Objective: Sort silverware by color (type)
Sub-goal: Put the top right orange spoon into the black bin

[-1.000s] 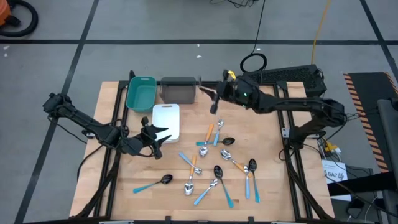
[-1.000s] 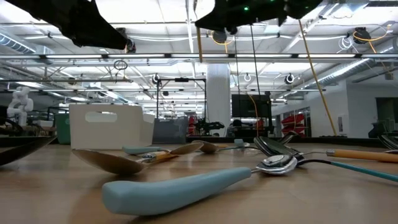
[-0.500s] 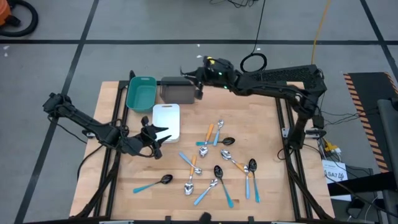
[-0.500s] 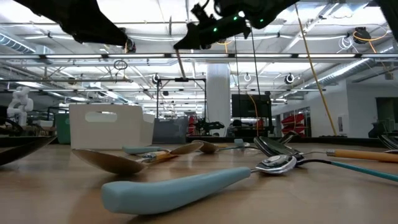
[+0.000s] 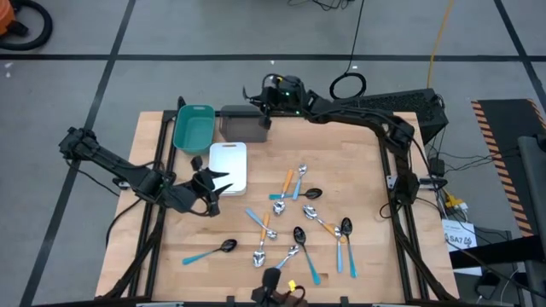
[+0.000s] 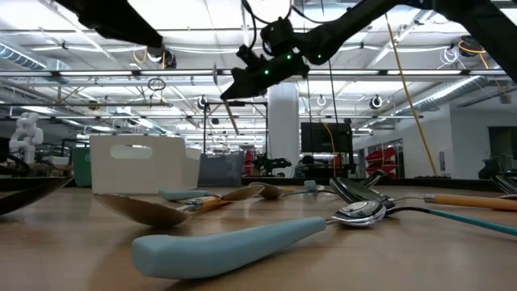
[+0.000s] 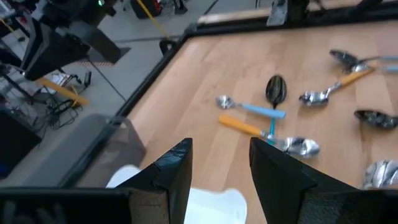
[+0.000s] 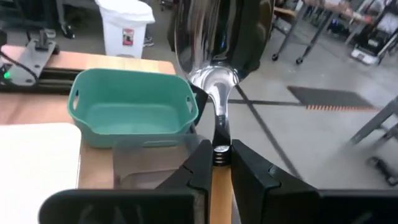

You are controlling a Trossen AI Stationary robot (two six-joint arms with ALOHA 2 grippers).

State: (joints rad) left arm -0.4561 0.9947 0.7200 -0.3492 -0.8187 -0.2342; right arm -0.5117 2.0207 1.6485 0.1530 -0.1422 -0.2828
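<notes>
**A:** Where is the right claw (image 8: 216,163)?

**B:** Reaching over the far edge of the wooden bench (image 5: 358,162), above the translucent grey plastic tray (image 5: 243,124). Its fingers are pinched tight on an orange-handled spoon with a shiny silver bowl (image 8: 214,118). The wrist view shows the grip sitting right where the orange handle meets the metal neck, with the bowl sticking out beyond the fingertips.

**A:** And from bench height?

**B:** The held spoon's handle hangs down at a slant from the claw, well above the surface.

**A:** What sits beside the grey tray?

**B:** A teal plastic tray with cut-out handles (image 5: 193,127) on its left, touching or nearly so, and a white rectangular tray (image 5: 228,165) just in front of both.

**A:** The left claw (image 7: 219,171)?

**B:** It hovers near the white tray's front left corner, fingers partly apart, nothing between them.

**A:** The rest of the silverware?

**B:** Loose spoons (image 5: 294,217) with orange or light-blue plastic handles and silver or black bowls lie scattered over the middle and near right of the bench. One light-blue-handled spoon with a black bowl (image 5: 210,251) lies apart from the cluster, towards the near left. Several in the cluster overlap or touch.
</notes>
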